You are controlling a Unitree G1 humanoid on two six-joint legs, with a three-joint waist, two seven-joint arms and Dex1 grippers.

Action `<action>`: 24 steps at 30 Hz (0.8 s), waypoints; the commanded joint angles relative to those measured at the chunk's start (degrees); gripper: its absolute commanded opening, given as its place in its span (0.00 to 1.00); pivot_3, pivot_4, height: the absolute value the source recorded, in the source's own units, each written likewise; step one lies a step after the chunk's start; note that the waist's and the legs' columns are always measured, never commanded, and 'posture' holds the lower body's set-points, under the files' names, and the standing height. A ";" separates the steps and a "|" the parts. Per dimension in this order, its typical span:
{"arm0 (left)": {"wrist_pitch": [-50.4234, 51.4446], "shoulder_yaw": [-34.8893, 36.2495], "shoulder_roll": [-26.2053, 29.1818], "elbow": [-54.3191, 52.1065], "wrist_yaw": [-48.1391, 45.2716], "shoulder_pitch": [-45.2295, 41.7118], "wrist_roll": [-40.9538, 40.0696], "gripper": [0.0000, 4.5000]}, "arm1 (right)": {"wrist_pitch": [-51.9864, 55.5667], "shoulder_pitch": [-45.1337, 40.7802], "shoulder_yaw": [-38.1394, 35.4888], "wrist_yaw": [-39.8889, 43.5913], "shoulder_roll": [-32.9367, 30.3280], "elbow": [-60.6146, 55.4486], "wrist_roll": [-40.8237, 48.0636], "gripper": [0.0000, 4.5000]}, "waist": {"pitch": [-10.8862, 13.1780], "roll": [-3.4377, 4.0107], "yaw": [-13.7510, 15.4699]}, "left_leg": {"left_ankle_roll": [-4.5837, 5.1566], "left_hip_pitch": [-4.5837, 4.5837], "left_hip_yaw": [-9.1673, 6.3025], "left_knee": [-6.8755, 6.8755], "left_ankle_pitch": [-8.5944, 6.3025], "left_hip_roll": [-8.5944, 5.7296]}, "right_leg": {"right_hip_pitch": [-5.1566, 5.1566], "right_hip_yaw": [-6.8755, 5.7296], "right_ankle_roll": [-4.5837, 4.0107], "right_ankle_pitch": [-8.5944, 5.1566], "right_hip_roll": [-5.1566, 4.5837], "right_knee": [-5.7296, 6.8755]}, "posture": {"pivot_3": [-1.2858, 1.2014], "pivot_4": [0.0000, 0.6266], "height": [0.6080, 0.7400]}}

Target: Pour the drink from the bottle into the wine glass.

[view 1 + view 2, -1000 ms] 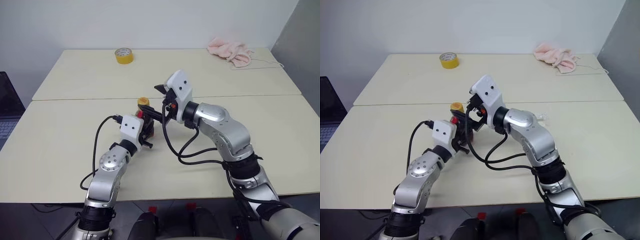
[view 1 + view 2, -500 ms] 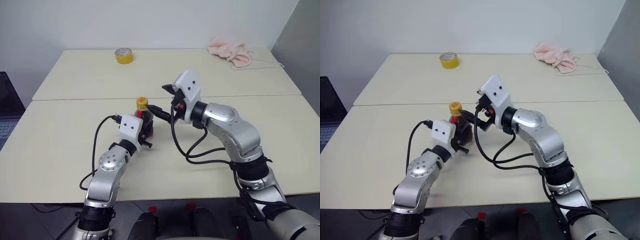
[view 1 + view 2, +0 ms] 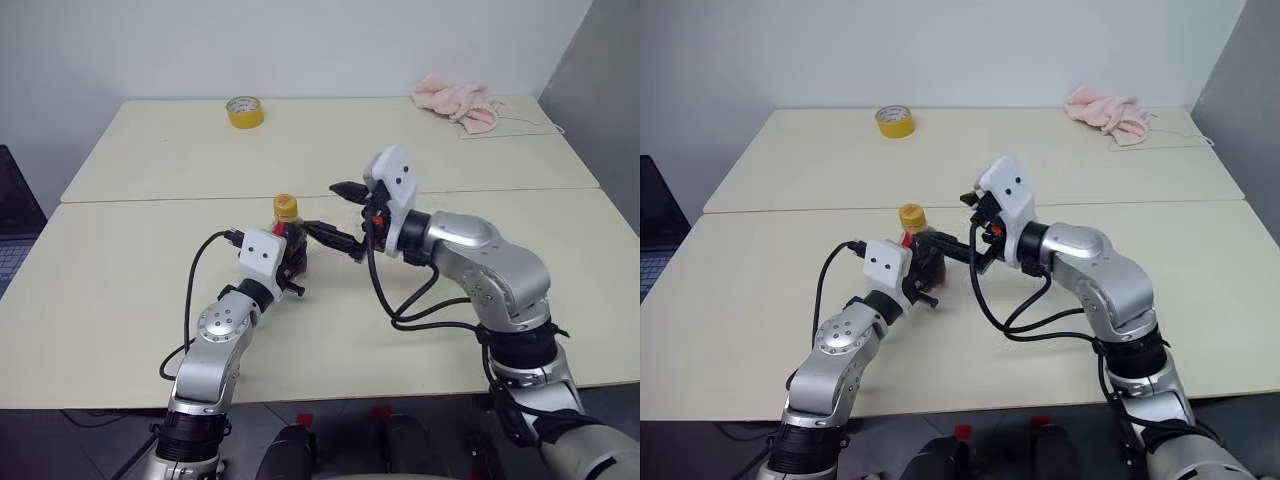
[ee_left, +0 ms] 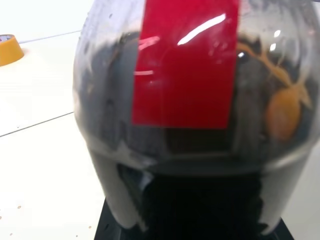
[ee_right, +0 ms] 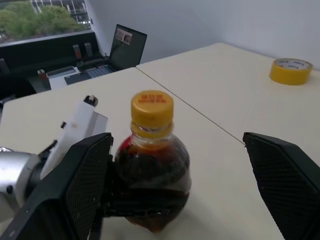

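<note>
The bottle [image 3: 291, 238] stands upright on the table, its yellow cap [image 3: 286, 206] screwed on and the dark brown drink [image 5: 155, 182] inside. My left gripper [image 3: 293, 264] is shut on the bottle's lower body; its white housing [image 5: 75, 131] is seen in the right wrist view. The red label [image 4: 185, 65] faces the left wrist camera. My right gripper [image 3: 338, 213] hangs open just right of the bottle's neck, level with it and pointing at it. Its two wide pads [image 5: 75, 185] flank the bottle without touching it. The wine glass is out of view.
A yellow tape roll [image 3: 245, 111] lies at the table's far left and a pink cloth [image 3: 457, 102] at the far right. A laptop [image 3: 14, 215] sits off the table's left edge. A seam [image 3: 150, 199] joins two tabletops just behind the bottle.
My right gripper has drawn back to the right, away from the bottle's cap, and rolled a little, staying open. The cap now shows fully. The left gripper and bottle have not moved.
</note>
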 commanded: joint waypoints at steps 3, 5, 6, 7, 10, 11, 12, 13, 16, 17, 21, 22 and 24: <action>-2.19 0.16 0.01 -2.17 -0.29 -1.05 0.12 0.20 | -2.27 -2.79 0.90 -3.34 3.62 2.02 -1.43 1.00 | 0.00 0.00 0.02 | 0.00 0.00 0.00 0.01 0.00 -0.03 | 0.01 0.00 0.00 0.00 -0.01 -0.01 | 0.52 0.24 1.00; -2.21 0.14 0.00 -2.14 -0.28 -1.08 0.14 0.20 | -3.21 -3.20 1.41 -3.73 4.24 3.23 -2.12 1.00 | 0.00 0.00 0.02 | 0.00 0.00 0.00 0.03 0.00 -0.03 | 0.01 0.00 0.00 0.00 -0.02 -0.01 | 0.52 0.24 1.00; -2.22 0.12 -0.02 -2.12 -0.27 -1.10 0.15 0.20 | -3.48 -3.32 1.50 -3.76 4.40 3.60 -2.20 1.00 | 0.00 0.00 0.02 | 0.00 0.00 -0.01 0.02 0.00 -0.03 | 0.00 0.00 0.00 0.00 -0.02 -0.01 | 0.52 0.24 1.00; -2.24 0.12 -0.02 -2.08 -0.27 -1.17 0.17 0.20 | -4.07 -3.56 1.79 -3.73 4.82 4.43 -2.41 1.00 | 0.00 0.00 0.02 | 0.00 0.00 -0.01 0.02 0.00 -0.03 | 0.00 0.00 0.00 0.00 -0.02 -0.01 | 0.52 0.24 1.00; -2.25 0.18 0.00 -2.07 -0.25 -1.26 0.17 0.20 | -5.48 -4.01 2.52 -3.68 5.80 6.19 -3.34 1.00 | 0.00 0.00 -0.02 | 0.00 0.00 0.01 0.02 0.00 -0.03 | 0.00 0.02 0.00 0.00 -0.02 -0.01 | 0.52 0.24 1.00; -2.24 0.17 -0.01 -2.07 -0.24 -1.29 0.17 0.20 | -5.75 -4.07 2.54 -3.69 5.96 6.48 -3.44 1.00 | 0.00 0.00 -0.03 | 0.00 0.00 0.01 0.02 0.00 -0.02 | -0.01 0.01 0.00 0.00 -0.01 0.00 | 0.52 0.24 1.00; -2.23 0.16 -0.02 -2.07 -0.23 -1.31 0.17 0.20 | -5.95 -4.10 2.52 -3.67 6.06 6.67 -3.50 1.00 | 0.00 0.00 -0.05 | 0.00 0.00 0.01 0.02 0.00 -0.02 | -0.02 0.01 0.00 0.00 -0.01 0.00 | 0.52 0.24 1.00; -2.25 0.15 -0.01 -2.02 -0.24 -1.32 0.19 0.20 | -6.27 -4.20 2.49 -3.71 6.35 7.09 -3.55 1.00 | 0.00 0.00 -0.04 | 0.00 0.00 0.01 0.02 0.00 -0.02 | -0.02 0.01 0.00 0.00 -0.01 0.01 | 0.52 0.24 1.00; -2.29 0.23 0.03 -2.04 -0.22 -1.29 0.20 0.20 | -7.01 -4.47 2.66 -3.66 6.83 7.96 -3.75 1.00 | 0.00 0.00 -0.05 | 0.00 0.00 0.01 0.02 0.00 -0.02 | -0.02 0.01 0.00 0.00 -0.01 0.01 | 0.52 0.24 1.00; -2.29 0.23 0.02 -2.00 -0.20 -1.30 0.21 0.20 | -7.16 -4.52 2.66 -3.62 6.93 8.14 -3.71 1.00 | 0.00 0.00 -0.04 | 0.00 0.00 0.01 0.02 0.00 -0.02 | -0.02 0.01 0.00 0.00 -0.01 0.01 | 0.52 0.24 1.00; -2.39 0.30 0.00 -1.93 -0.14 -1.23 0.21 0.20 | -7.56 -4.63 2.73 -3.43 7.26 8.65 -3.89 1.00 | 0.00 0.00 -0.05 | 0.00 0.00 0.00 0.02 0.00 -0.02 | -0.02 0.01 0.00 0.00 -0.01 0.00 | 0.52 0.24 1.00; -2.53 0.36 0.03 -1.84 -0.18 -1.12 0.19 0.20 | -7.67 -4.64 2.84 -3.28 7.22 8.72 -3.94 1.00 | 0.00 0.00 -0.04 | 0.00 0.00 0.00 0.02 0.00 -0.02 | -0.02 0.01 0.00 0.00 -0.01 0.01 | 0.52 0.24 1.00; -3.03 0.49 0.13 -1.49 -0.33 -0.81 0.15 0.20 | -7.74 -4.63 2.99 -3.11 7.19 8.78 -3.98 0.92 | 0.00 0.00 -0.04 | 0.00 0.00 0.00 0.01 0.00 -0.02 | -0.02 0.01 0.00 0.00 -0.01 0.00 | 0.52 0.24 1.00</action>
